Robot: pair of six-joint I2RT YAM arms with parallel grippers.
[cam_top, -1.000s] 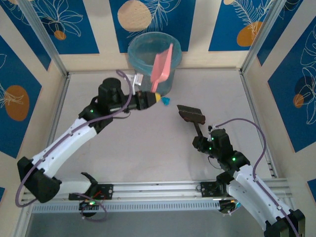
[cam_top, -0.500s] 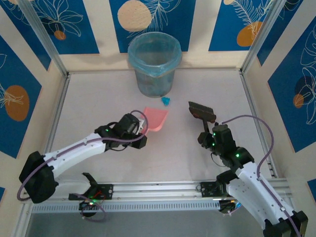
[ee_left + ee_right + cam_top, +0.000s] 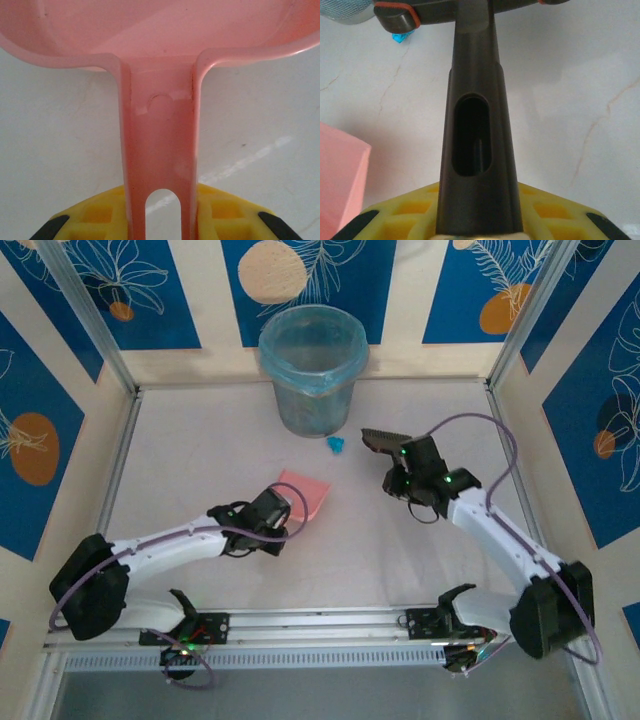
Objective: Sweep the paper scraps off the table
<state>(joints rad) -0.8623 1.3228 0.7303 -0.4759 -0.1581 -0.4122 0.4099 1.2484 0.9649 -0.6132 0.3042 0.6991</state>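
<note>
One cyan paper scrap [image 3: 336, 445] lies on the table [image 3: 200, 450] just in front of the bin; it is also at the top left of the right wrist view [image 3: 400, 37]. My left gripper [image 3: 284, 513] is shut on the handle of the pink dustpan [image 3: 306, 491], whose pan rests flat on the table. That handle [image 3: 160, 145] runs up between the yellow fingers [image 3: 220, 215]. My right gripper [image 3: 402, 470] is shut on the dark handle [image 3: 472, 135] of the brush. The brush head [image 3: 381, 440] sits just right of the cyan scrap.
A translucent blue bin [image 3: 312, 365] stands at the back centre against the wall. Aluminium rails [image 3: 515, 475] edge the table at the left, right and front. The dustpan's corner [image 3: 340, 175] lies left of the brush handle.
The left arm brought the dustpan down from the bin's rim and set it flat on the table. The right arm swung the brush farther back and left, towards the cyan scrap.
</note>
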